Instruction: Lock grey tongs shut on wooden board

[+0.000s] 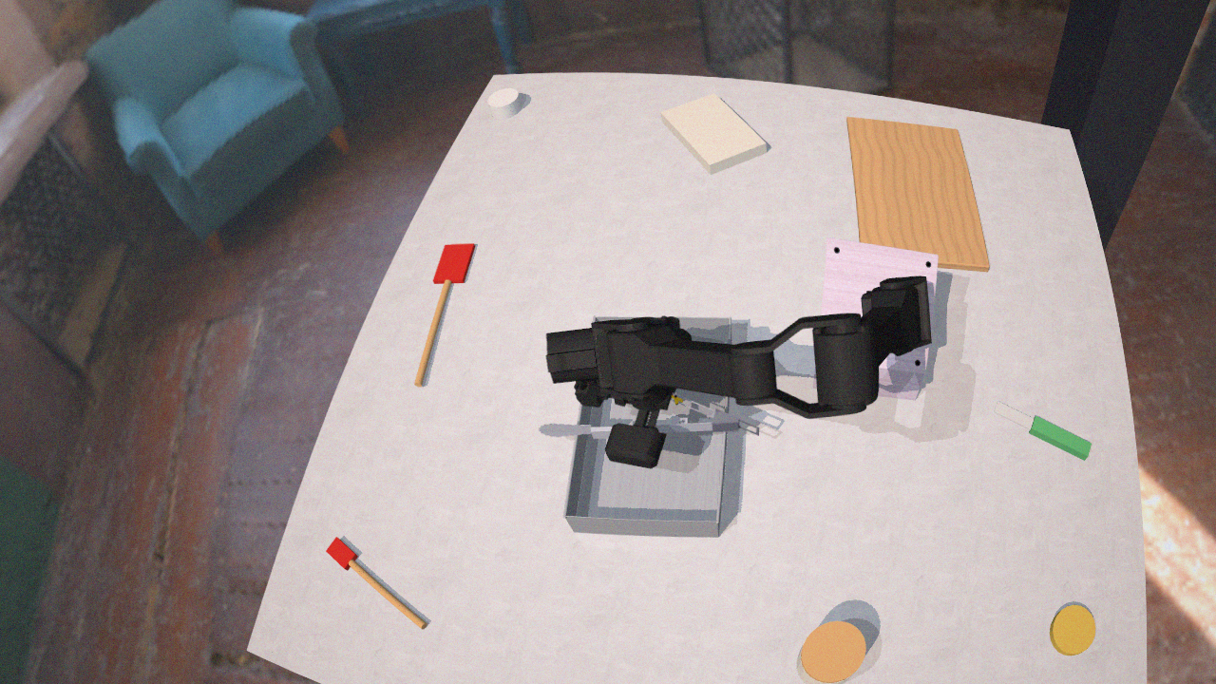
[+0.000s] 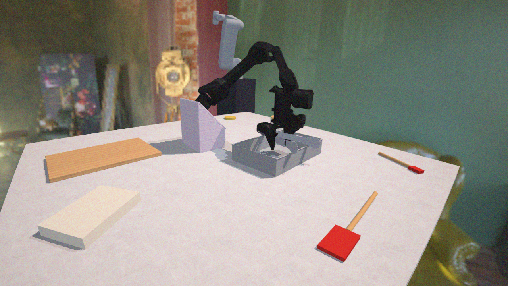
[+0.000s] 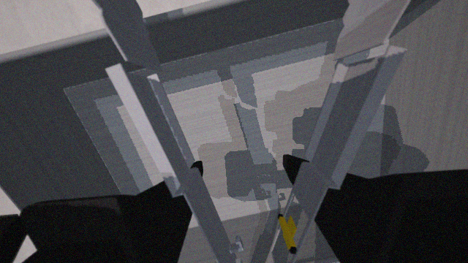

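Note:
The grey tongs (image 1: 724, 425) (image 2: 307, 139) (image 3: 344, 109) lie spread across the roasting tin (image 1: 643, 524) (image 2: 254, 159), their rounded ends over its far-left side in the top view. In the wrist view their two arms stand well apart and converge towards the bottom, near a small yellow piece (image 3: 289, 231). My gripper (image 2: 279, 145) (image 3: 243, 162) points down into the tin. Its fingers are wide open, one outside each tong arm, close against them or touching; I cannot tell which. My arm hides part of the tongs. The wooden board (image 1: 918, 187) (image 2: 102, 156) lies apart, bare.
A lilac sloped block (image 1: 880, 263) (image 2: 191, 124) stands between tin and board. A cream block (image 1: 713, 131) (image 2: 88, 213), two red-headed tools (image 1: 453, 263) (image 1: 341, 553), a green-handled tool (image 1: 1060, 436), an orange-topped jar (image 1: 833, 651) and a yellow disc (image 1: 1073, 629) lie around.

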`<action>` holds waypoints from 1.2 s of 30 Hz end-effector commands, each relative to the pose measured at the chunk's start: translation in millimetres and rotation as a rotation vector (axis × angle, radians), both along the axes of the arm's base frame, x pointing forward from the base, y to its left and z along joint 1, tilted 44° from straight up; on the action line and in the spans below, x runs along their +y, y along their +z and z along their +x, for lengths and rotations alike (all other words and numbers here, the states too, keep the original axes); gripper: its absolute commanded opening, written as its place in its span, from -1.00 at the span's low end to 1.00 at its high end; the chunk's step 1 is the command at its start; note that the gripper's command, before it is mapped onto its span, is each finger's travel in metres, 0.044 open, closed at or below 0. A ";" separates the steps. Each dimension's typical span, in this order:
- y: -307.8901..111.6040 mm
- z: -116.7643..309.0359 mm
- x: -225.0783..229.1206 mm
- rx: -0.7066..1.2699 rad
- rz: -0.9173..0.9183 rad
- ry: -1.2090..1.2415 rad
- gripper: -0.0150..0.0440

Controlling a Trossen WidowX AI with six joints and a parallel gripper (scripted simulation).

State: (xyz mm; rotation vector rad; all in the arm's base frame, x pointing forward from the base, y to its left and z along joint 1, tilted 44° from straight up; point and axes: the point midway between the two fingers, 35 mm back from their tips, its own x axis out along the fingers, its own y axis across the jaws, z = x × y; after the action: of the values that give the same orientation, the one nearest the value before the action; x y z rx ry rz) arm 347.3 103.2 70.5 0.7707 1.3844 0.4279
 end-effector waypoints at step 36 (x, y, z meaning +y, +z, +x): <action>1.0 0.3 0.4 -0.003 0.003 0.002 -0.19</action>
State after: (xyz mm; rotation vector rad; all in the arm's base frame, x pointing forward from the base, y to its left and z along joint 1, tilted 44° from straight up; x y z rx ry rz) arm 346.8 102.3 70.0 0.7706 1.3876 0.4226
